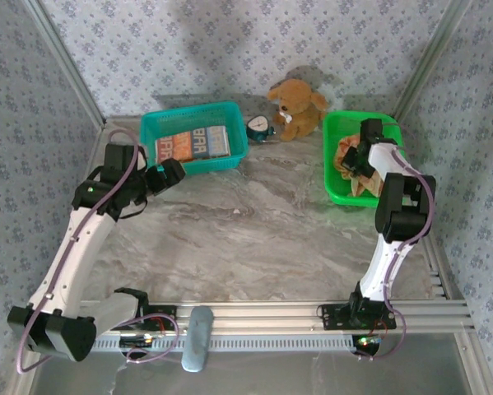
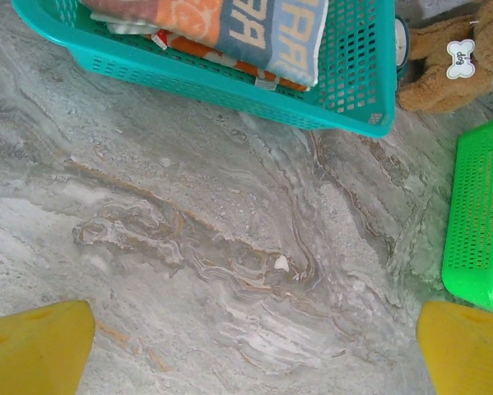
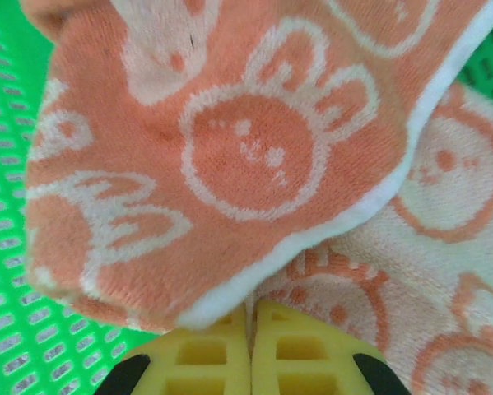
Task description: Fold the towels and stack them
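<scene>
Folded towels (image 1: 193,145) lie stacked in the teal basket (image 1: 155,132), a blue-grey lettered one (image 2: 262,33) on top. Crumpled towels (image 1: 349,156) sit in the green basket (image 1: 335,164). My right gripper (image 1: 357,160) reaches down into that basket. In the right wrist view its yellow fingers are pressed together, and the right gripper (image 3: 252,317) is shut on the white-hemmed edge of an orange towel (image 3: 246,140) with white cartoon figures. A cream towel (image 3: 444,230) lies beneath. My left gripper (image 2: 254,346) hangs open over bare marble just in front of the teal basket (image 2: 230,90), nothing between its fingertips (image 2: 32,346).
A brown plush toy (image 1: 295,105) sits at the back between the two baskets, with a small blue-and-white object (image 1: 259,127) beside it. Patterned walls close in the table on three sides. The marble tabletop (image 1: 254,230) lies between the baskets and the arm bases.
</scene>
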Available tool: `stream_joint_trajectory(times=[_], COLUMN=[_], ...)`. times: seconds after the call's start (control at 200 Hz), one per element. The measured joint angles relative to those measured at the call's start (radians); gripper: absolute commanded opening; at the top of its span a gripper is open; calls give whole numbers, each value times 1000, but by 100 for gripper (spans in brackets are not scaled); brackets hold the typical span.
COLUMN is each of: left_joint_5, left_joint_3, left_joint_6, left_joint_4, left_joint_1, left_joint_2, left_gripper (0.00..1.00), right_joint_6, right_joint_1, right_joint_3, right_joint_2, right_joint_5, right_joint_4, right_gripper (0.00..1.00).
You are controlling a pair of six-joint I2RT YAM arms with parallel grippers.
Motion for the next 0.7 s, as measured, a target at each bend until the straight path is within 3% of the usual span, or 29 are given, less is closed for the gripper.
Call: stream_joint_trajectory(times=[0.21,0.37,0.5,0.7], left_joint_5=[1,9,12,11], left_joint_3=[-23,-25,-25,-25], left_joint_6=[-3,-3,-3,-2], left_joint_4=[2,16,16,15], left_joint_1=[0,0,0,0], left_joint_2=[0,15,26,27], left_gripper=[100,99,100,100], right_joint_6=[-9,-27,-49,-76], right_joint_1=[15,85,193,441], right_joint_3=[-2,48,156,297], right_joint_2=[-256,-463,-528,-542], right_joint_5=[78,110,130,167], right_joint_4=[-5,-15,-47,-108], right_gripper=[0,0,0,0])
